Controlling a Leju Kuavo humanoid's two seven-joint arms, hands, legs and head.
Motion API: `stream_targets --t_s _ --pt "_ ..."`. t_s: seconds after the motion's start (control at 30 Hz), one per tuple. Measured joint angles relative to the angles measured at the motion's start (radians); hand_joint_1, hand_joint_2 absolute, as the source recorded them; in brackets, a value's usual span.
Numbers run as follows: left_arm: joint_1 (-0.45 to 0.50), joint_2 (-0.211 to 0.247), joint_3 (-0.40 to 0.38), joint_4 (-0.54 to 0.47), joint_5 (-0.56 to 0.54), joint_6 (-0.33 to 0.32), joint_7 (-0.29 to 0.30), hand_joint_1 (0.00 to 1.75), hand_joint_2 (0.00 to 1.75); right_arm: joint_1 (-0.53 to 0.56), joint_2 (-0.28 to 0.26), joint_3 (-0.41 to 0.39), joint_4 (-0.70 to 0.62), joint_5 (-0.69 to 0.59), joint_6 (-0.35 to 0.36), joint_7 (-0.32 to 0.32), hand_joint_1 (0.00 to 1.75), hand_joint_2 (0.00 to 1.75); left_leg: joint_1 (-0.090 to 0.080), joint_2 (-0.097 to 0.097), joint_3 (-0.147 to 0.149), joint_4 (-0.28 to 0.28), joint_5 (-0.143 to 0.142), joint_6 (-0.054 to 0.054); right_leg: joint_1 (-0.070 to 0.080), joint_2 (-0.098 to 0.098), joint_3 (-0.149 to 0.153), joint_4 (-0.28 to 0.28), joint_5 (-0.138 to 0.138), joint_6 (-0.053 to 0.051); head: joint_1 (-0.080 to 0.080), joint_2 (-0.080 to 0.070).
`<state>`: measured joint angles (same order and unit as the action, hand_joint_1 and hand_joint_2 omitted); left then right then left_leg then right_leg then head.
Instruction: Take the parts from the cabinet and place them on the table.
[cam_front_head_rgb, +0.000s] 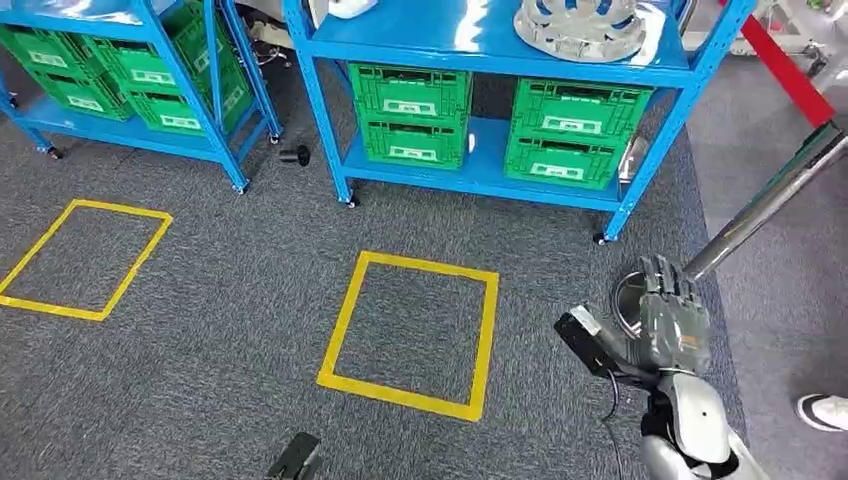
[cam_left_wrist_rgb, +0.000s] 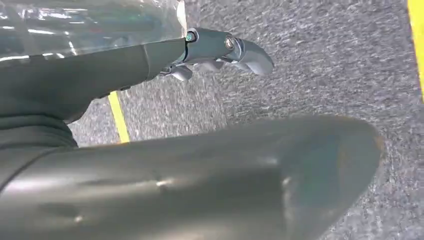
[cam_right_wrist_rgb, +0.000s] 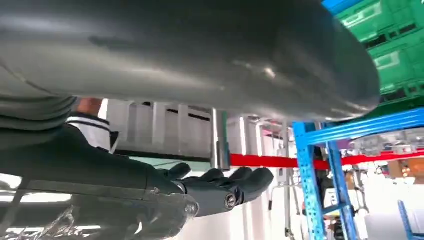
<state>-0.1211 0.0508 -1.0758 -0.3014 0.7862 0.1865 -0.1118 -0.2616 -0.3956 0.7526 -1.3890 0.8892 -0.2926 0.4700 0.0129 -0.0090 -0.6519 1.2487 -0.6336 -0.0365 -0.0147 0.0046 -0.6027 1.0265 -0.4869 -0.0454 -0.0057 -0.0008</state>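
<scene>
Right hand (cam_front_head_rgb: 672, 318) lower right of head view, fingers extended and apart, holding nothing. Left hand (cam_left_wrist_rgb: 220, 50) fingers loosely spread, empty, above carpet (cam_left_wrist_rgb: 325, 65).

Green crates (cam_front_head_rgb: 411, 116); blue cabinet (cam_front_head_rgb: 470, 45); yellow-taped grey carpet (cam_front_head_rgb: 250, 300)

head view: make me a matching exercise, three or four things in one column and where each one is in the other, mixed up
Things:
1. silver ring-shaped metal part
2. green plastic crates
3. yellow tape square
4. small black cylinder

Places:
A. marked on the grey carpet
B. on the blue rack's top shelf
C. on the carpet between the two racks
D. on the blue rack's lower shelf

Pairs: 1-B, 2-D, 3-A, 4-C
</scene>
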Motion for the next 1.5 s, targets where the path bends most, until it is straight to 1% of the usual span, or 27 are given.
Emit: stream_targets --t_s 0.03,0.07,0.13,0.17,0.2,0.3,0.4,0.47,0.53,0.57,0.6,0.63,0.7,0.77,0.83,0.9,0.93,1.03,1.07,1.1,1.13,1.2,1.27,1.3,1.4,1.43,1.5 --pt "0.006 0.002 0.0 0.0 0.0 0.0 -0.001 0.0 0.0 0.001 0.004 0.004 0.0 0.001 0.002 0.001 0.0 0.0 0.0 0.0 -0.036 0.058 -0.01 -0.002 0.0 0.0 0.007 0.0 -0.006 0.0 -0.001 0.0" --pt "0.013 0.003 0.0 0.001 0.0 0.001 -0.002 0.0 0.0 0.003 0.006 0.007 0.0 0.003 0.003 0.001 0.0 0.0 0.0 0.0 -0.053 0.071 0.006 -0.003 0.0 0.001 0.015 0.0 -0.012 0.001 -0.002 0.0" --pt "0.02 0.007 0.0 0.002 0.001 0.002 -0.005 0.0 0.0 0.006 0.011 0.01 -0.001 0.006 0.004 0.002 0.0 0.0 0.001 0.0 -0.028 -0.02 0.1 -0.001 -0.001 0.003 0.037 0.001 -0.026 0.004 -0.007 0.0" --pt "0.021 0.008 0.0 0.002 0.002 0.002 -0.006 0.0 0.0 0.006 0.014 0.01 -0.002 0.006 0.005 0.003 0.0 0.0 0.001 0.0 0.006 -0.116 0.165 0.003 -0.001 0.003 0.051 0.001 -0.035 0.008 -0.008 0.0" --pt "0.021 0.009 0.0 0.003 0.004 0.003 -0.007 0.0 0.0 0.007 0.016 0.011 -0.004 0.007 0.006 0.003 0.0 0.0 0.0 0.0 0.028 -0.178 0.191 0.008 -0.001 0.002 0.058 0.001 -0.043 0.013 -0.009 0.0" --pt "0.021 0.01 0.0 0.003 0.008 0.003 -0.009 0.0 0.0 0.008 0.018 0.016 -0.009 0.007 0.008 0.004 0.0 0.0 -0.007 -0.002 0.051 -0.211 0.153 0.029 0.004 0.003 0.05 0.001 -0.047 0.029 -0.01 0.0" --pt "0.025 0.007 0.0 0.004 0.005 0.002 -0.006 0.0 0.0 0.009 0.02 0.016 -0.014 0.007 0.01 0.005 0.0 0.0 0.002 -0.003 0.061 -0.226 0.152 0.043 0.003 0.001 0.053 0.005 -0.061 0.047 -0.008 0.0" --pt "0.017 0.008 0.0 0.004 -0.004 0.002 -0.002 0.0 0.0 0.005 0.019 0.016 -0.017 0.008 0.011 0.005 0.0 0.0 0.003 -0.003 0.067 -0.227 0.146 0.054 0.002 0.001 -0.009 0.122 -0.109 0.051 0.003 0.0" --pt "0.014 0.008 0.0 0.004 -0.01 0.001 0.006 0.0 0.0 0.016 0.019 0.016 -0.017 0.007 0.011 0.006 0.0 0.0 0.001 -0.003 0.075 -0.227 0.137 0.058 0.001 0.001 -0.11 0.283 -0.156 0.054 0.005 0.0" --pt "0.014 0.008 0.0 0.004 -0.011 0.0 0.011 0.0 0.0 0.019 0.019 0.016 -0.017 0.006 0.011 0.006 0.0 0.0 0.0 -0.003 0.08 -0.227 0.132 0.059 0.001 0.001 -0.138 0.313 -0.147 0.055 0.007 0.0" --pt "0.014 0.007 0.0 0.004 -0.012 0.0 0.016 0.0 0.0 0.021 0.019 0.016 -0.017 0.006 0.011 0.007 0.0 0.0 0.0 -0.003 0.089 -0.227 0.126 0.058 0.001 0.001 -0.142 0.294 -0.109 0.053 0.007 0.0" --pt "0.012 0.006 0.0 0.004 -0.014 0.0 0.021 0.0 0.0 0.021 0.019 0.015 -0.017 0.005 0.01 0.008 0.0 0.0 -0.001 -0.003 0.099 -0.227 0.119 0.057 0.001 0.001 -0.126 0.238 -0.057 0.049 0.008 0.0" --pt "0.002 0.005 0.0 0.004 -0.022 0.0 0.029 0.0 0.0 0.021 0.016 0.007 -0.017 -0.002 0.006 0.009 0.0 0.0 -0.002 -0.004 0.123 -0.227 0.103 0.051 0.005 0.001 -0.063 0.059 0.058 0.035 0.011 0.0" --pt "-0.008 0.002 -0.001 0.003 -0.024 0.0 0.034 0.0 0.0 0.021 0.012 0.0 -0.019 -0.005 0.003 0.009 0.0 0.0 -0.006 -0.005 0.125 -0.226 0.094 0.039 0.012 -0.001 -0.034 0.018 0.028 0.026 0.011 0.0" --pt "-0.012 -0.001 -0.002 0.002 -0.025 0.0 0.038 0.0 0.0 0.024 0.007 -0.006 -0.02 -0.009 0.002 0.01 0.0 0.0 -0.001 -0.002 0.126 -0.234 0.092 0.028 0.016 0.003 -0.035 0.019 0.019 0.02 0.013 0.0" --pt "-0.016 -0.001 -0.002 0.002 -0.025 0.001 0.04 0.0 0.0 0.027 0.005 -0.011 -0.024 -0.01 0.002 0.011 0.0 0.0 -0.002 -0.001 0.132 -0.234 0.081 0.017 0.003 0.004 -0.016 -0.004 0.021 0.012 0.012 0.0" --pt "-0.018 -0.003 -0.003 0.001 -0.025 0.002 0.039 0.0 0.0 0.026 0.004 -0.012 -0.026 -0.009 0.002 0.01 0.0 0.0 -0.003 0.0 0.122 -0.204 0.068 0.011 0.002 0.003 -0.004 -0.011 0.017 0.006 0.009 0.0" --pt "-0.017 -0.005 -0.007 0.001 -0.022 0.002 0.041 0.0 0.0 0.029 0.003 -0.014 -0.026 -0.01 0.003 0.01 0.0 0.0 0.003 0.0 0.006 0.01 -0.005 0.0 0.002 0.002 0.015 -0.013 0.003 -0.001 0.002 0.0" --pt "-0.014 -0.005 -0.01 0.001 -0.022 0.002 0.042 0.0 0.0 0.03 0.003 -0.014 -0.026 -0.012 0.004 0.01 0.0 0.0 0.003 0.0 -0.026 0.051 -0.003 -0.003 0.002 0.003 0.022 -0.012 -0.003 0.0 0.002 0.0" --pt "-0.012 -0.005 -0.011 0.001 -0.021 0.003 0.044 0.0 0.0 0.03 0.003 -0.014 -0.025 -0.012 0.004 0.01 0.0 0.0 0.004 0.0 -0.034 0.044 0.025 -0.005 0.001 0.004 0.031 -0.012 -0.009 0.001 0.0 0.0" --pt "-0.013 -0.005 -0.012 0.001 -0.021 0.003 0.044 0.0 0.0 0.029 0.003 -0.016 -0.025 -0.013 0.004 0.008 0.0 0.0 0.005 0.001 -0.023 -0.005 0.076 -0.005 0.0 0.005 0.041 -0.012 -0.017 0.003 -0.001 0.0" --pt "-0.016 -0.005 -0.013 0.001 -0.021 0.003 0.044 0.0 0.0 0.027 0.003 -0.017 -0.025 -0.016 0.002 0.005 0.0 0.0 0.006 0.001 0.032 -0.168 0.192 -0.002 -0.002 0.006 0.066 -0.009 -0.035 0.012 -0.005 0.0" --pt "-0.017 -0.006 -0.015 0.001 -0.02 0.003 0.045 0.0 0.0 0.022 0.002 -0.018 -0.025 -0.019 0.0 0.003 0.0 0.0 -0.001 0.001 0.052 -0.196 0.176 0.008 0.003 0.008 0.069 -0.008 -0.044 0.025 -0.004 0.0" --pt "-0.02 -0.007 -0.015 0.001 -0.02 0.003 0.046 0.0 0.0 0.021 0.002 -0.019 -0.025 -0.021 -0.003 0.001 0.0 0.0 -0.001 0.002 0.066 -0.217 0.153 0.021 0.003 0.007 0.062 -0.008 -0.043 0.03 -0.008 0.0" --pt "-0.019 -0.01 -0.015 0.001 -0.019 0.003 0.048 0.0 0.0 0.019 -0.002 -0.026 -0.025 -0.027 -0.005 -0.004 0.0 0.0 0.006 -0.001 0.065 -0.225 0.148 0.043 0.002 0.003 0.06 -0.011 -0.052 0.048 -0.006 0.0" --pt "-0.022 -0.01 -0.015 0.001 -0.019 0.003 0.048 0.0 0.0 0.015 -0.003 -0.028 -0.025 -0.03 -0.006 -0.005 0.0 0.0 0.006 -0.001 0.07 -0.226 0.146 0.049 0.002 0.001 0.053 0.014 -0.063 0.051 -0.002 0.0" --pt "-0.027 -0.01 -0.015 0.001 -0.019 0.003 0.048 0.0 0.0 0.007 -0.007 -0.029 -0.023 -0.037 -0.008 -0.011 0.0 0.0 0.005 -0.001 0.074 -0.226 0.139 0.059 0.002 0.001 -0.021 0.147 -0.115 0.054 0.007 0.0"
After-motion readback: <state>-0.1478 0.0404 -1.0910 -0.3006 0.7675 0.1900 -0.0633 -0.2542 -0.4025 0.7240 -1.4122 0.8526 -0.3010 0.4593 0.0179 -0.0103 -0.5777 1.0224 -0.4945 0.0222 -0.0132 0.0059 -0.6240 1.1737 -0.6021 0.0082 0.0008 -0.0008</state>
